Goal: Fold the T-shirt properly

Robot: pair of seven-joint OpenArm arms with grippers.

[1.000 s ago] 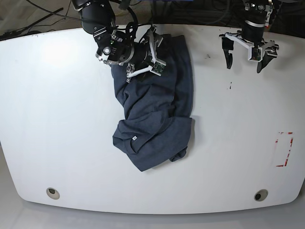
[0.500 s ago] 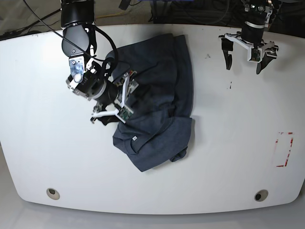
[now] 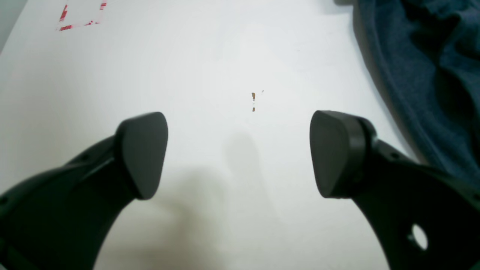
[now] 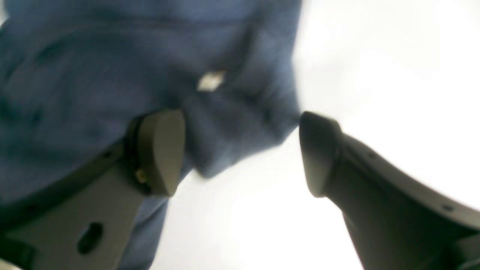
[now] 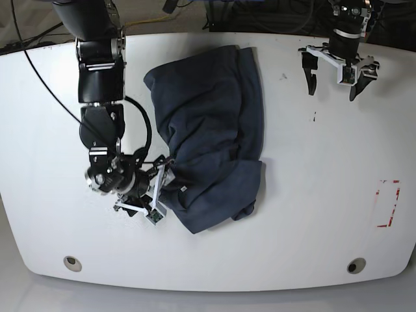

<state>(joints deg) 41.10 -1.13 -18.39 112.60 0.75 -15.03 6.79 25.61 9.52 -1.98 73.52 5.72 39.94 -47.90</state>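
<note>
The right gripper (image 4: 240, 153) had its fingers (image 4: 161, 150) spread wide with nothing between them; in the right wrist view one finger lay over the dark slate-blue cloth while the other stood over bare white surface, and a corner of the cloth hung into the gap without being pinched. Whether either finger touched the cloth could not be told, since that view was blurred. A small white neck tag (image 4: 210, 81) showed on the cloth just beyond the fingers. In the base view this gripper (image 5: 156, 195) sat low at the near left edge of the T-shirt (image 5: 211, 130), with its arm reaching down from the far left. The left gripper (image 3: 240, 153) also had its fingers (image 3: 144, 153) spread apart and empty, over bare surface (image 3: 210, 56), with a few small brown specks (image 3: 253, 101) ahead of them and the shirt's edge off to one side, clear of the fingers. In the base view it (image 5: 335, 81) hung at the far right, well apart from the shirt. The T-shirt lay crumpled in the middle of the surface, bunched into folds, its lower part doubled over near the front. A red-marked rectangle (image 5: 388, 203) sat on the surface near its right edge.
</note>
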